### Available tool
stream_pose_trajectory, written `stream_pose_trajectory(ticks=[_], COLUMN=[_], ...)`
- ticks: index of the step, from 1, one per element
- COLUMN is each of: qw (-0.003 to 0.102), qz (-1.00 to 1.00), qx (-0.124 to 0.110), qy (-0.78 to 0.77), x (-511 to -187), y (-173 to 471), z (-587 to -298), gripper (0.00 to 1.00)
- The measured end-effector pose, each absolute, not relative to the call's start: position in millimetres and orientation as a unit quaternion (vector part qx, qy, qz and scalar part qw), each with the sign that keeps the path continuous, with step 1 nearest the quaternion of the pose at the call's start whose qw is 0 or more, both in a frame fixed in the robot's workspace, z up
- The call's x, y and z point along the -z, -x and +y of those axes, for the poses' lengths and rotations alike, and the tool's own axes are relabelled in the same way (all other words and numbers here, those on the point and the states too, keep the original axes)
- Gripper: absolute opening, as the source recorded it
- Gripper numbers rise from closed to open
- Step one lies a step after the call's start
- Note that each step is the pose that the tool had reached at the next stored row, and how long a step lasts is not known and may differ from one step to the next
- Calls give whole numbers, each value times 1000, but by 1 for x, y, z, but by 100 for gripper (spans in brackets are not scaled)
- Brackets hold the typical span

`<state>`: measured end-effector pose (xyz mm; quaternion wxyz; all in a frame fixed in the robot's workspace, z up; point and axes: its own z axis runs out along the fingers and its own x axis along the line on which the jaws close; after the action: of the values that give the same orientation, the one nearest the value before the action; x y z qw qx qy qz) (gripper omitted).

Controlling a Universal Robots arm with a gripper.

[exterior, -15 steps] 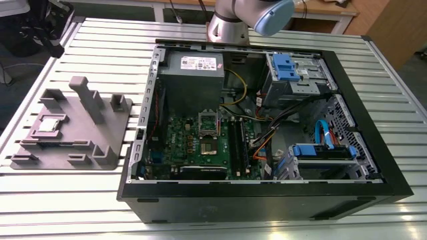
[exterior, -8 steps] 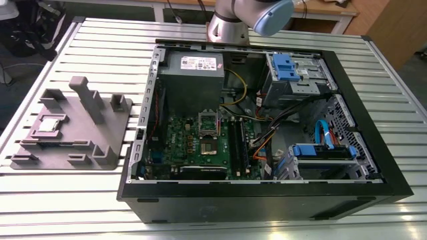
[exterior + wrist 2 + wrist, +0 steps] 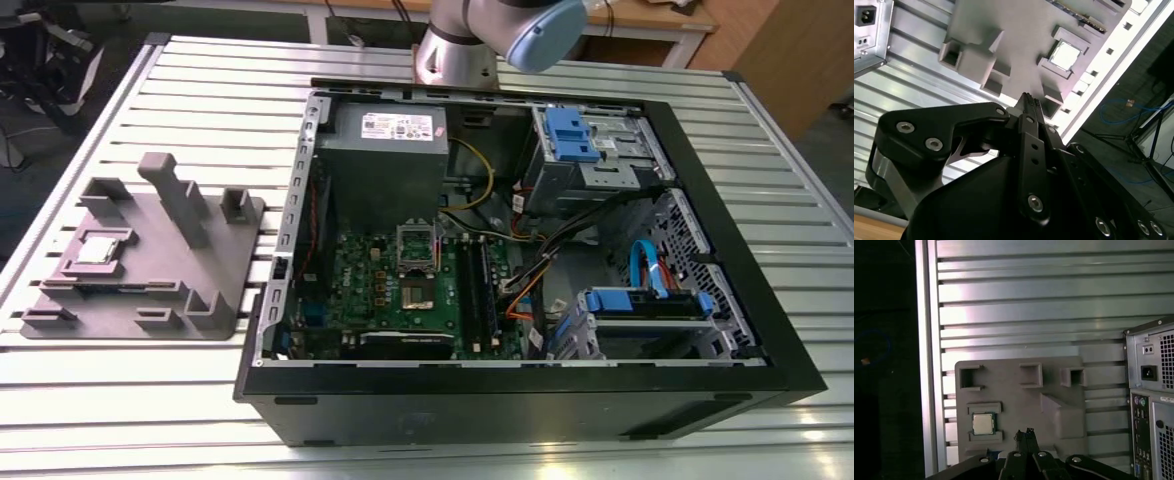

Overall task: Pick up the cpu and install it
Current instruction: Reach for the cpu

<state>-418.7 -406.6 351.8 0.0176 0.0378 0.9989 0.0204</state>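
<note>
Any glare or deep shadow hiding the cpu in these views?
Second wrist view: glare washes the cpu top nearly white. First wrist view: cpu evenly lit, glare on the table slats, dark beyond the table edge. Exterior view: cpu readable, case interior shadowed.

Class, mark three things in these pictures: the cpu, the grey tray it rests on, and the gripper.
cpu (image 3: 983, 424): first wrist view, centre of its metal top.
grey tray (image 3: 1014, 401): first wrist view, bare flat surface.
gripper (image 3: 1024, 433): first wrist view, between its fingertips.
</note>
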Motion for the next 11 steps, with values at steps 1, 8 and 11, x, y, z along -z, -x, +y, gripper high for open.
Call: stream_pose_trajectory(ticks=[1, 8, 11], qw=[18, 18, 18], qz=[999, 999, 999], qx=[-20, -21, -20], qy=[-38, -38, -38], x=[-350, -337, -332], y=[421, 435, 440], z=[-408, -417, -420], gripper=[11, 11, 11])
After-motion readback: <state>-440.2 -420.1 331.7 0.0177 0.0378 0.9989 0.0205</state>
